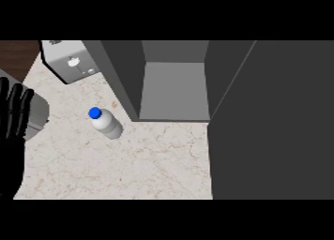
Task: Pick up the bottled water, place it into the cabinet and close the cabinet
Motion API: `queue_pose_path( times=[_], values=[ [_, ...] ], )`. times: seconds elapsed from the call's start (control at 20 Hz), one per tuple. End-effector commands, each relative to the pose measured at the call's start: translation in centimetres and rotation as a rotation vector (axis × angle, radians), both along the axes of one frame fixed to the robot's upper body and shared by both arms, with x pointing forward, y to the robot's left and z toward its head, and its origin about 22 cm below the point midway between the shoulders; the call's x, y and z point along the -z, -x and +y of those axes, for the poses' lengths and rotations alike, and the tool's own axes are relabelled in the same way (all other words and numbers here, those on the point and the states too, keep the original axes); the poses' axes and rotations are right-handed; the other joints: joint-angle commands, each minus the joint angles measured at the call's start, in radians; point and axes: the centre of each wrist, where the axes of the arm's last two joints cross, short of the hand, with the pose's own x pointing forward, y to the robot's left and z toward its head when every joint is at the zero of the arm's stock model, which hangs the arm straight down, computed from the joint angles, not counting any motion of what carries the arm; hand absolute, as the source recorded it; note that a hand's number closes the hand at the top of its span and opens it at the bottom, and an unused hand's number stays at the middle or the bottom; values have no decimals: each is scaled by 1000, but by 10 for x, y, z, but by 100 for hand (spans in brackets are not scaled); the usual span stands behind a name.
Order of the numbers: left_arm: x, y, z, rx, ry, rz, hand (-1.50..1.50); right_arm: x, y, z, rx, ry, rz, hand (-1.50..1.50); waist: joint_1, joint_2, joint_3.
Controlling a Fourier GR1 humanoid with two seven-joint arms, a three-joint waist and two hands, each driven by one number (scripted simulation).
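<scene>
Here, one bottle, one cabinet.

Counter: pale beige, marbled with faint brownish veins | bottled water: whitish-grey body, blue cap | cabinet: dark grey outside, lighter grey inside | left hand: black | appliance at top left: white, possibly silver-faced | corner strip beyond it: dark brown wood grain

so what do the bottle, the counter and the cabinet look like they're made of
The bottle looks like plastic: smooth whitish body, solid blue cap. The counter looks like marble or similar stone: cream with faint brownish veins. The cabinet is flat matte grey with no grain or shine, so painted board or metal; can't tell which.
</scene>
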Motion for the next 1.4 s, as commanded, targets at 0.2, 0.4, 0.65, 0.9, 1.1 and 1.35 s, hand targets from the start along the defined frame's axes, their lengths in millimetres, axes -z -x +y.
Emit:
queue_pose_path(
  times=[0.2,0.4,0.65,0.9,1.1,1.35],
  values=[
    [-1,-21,-29,485,-1,-61,-150,-5,19,-9,-45,77,4,-150,-47,-8,7],
    [45,-15,-38,515,245,388,-150,33,25,15,-200,-219,301,-150,-44,3,9],
    [34,-12,-4,569,262,461,-150,17,66,-7,-204,-244,354,-150,-23,-10,8],
    [27,-1,18,561,249,445,-150,18,99,6,-218,-271,336,-150,-16,-11,8],
    [31,-16,26,568,274,455,-150,36,80,-21,-213,-261,356,-150,-13,-8,8],
    [33,9,49,547,261,457,-150,35,82,8,-208,-252,335,-150,-7,-8,8]
  ],
)
